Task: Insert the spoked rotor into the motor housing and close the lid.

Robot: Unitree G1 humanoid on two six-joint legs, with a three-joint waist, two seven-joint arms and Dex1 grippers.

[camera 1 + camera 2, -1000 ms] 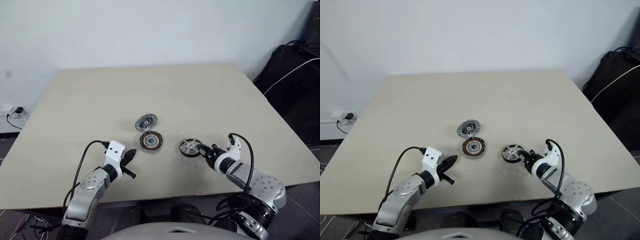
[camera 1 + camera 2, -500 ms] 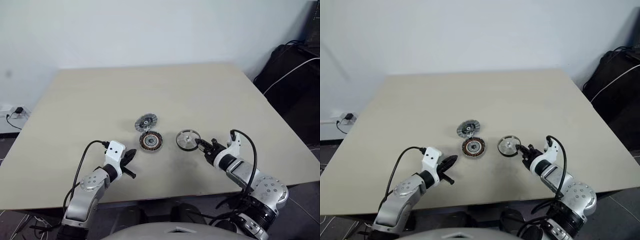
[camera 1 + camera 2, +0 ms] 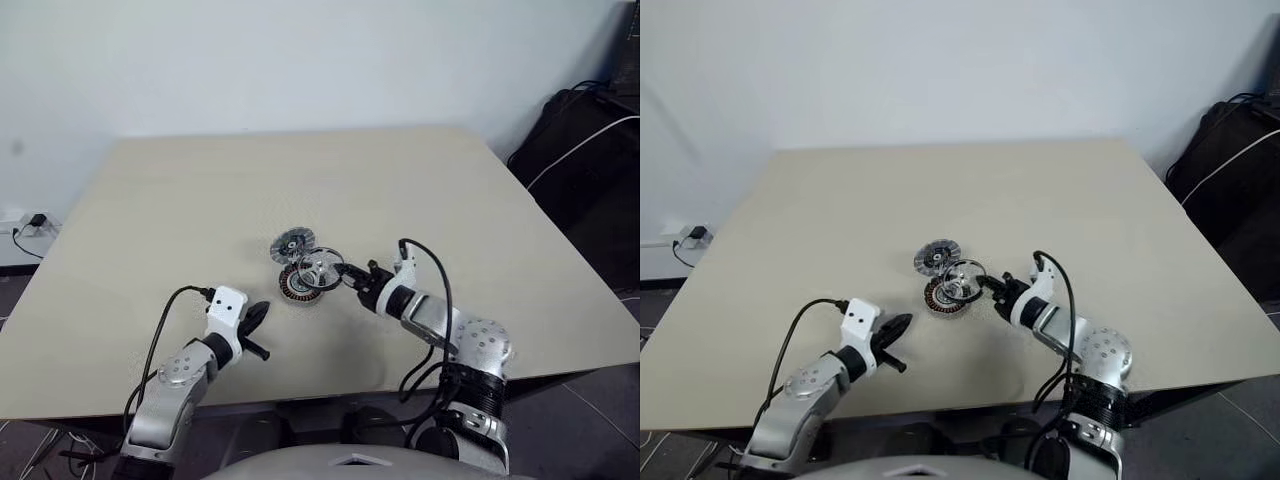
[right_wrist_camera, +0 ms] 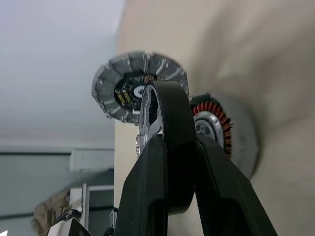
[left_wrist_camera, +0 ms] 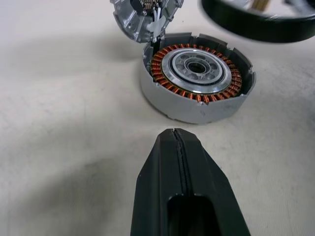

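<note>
While the right claw point(image 3: 345, 273) pinches the spoked rotor point(image 3: 319, 267) by its black rim, the wheel hangs tilted just over the motor housing point(image 3: 300, 283) on the bench point(image 3: 430, 190). Beyond its fingertips lies the lid point(image 3: 291, 243), touching the housing's far edge. Seen from the left wrist, the left claw point(image 5: 176, 135) is pressed fully closed and empty, the housing's copper windings point(image 5: 170, 84) just ahead; the right wrist view shows the rotor's rim edge-on between the fingers point(image 4: 147, 196).
</note>
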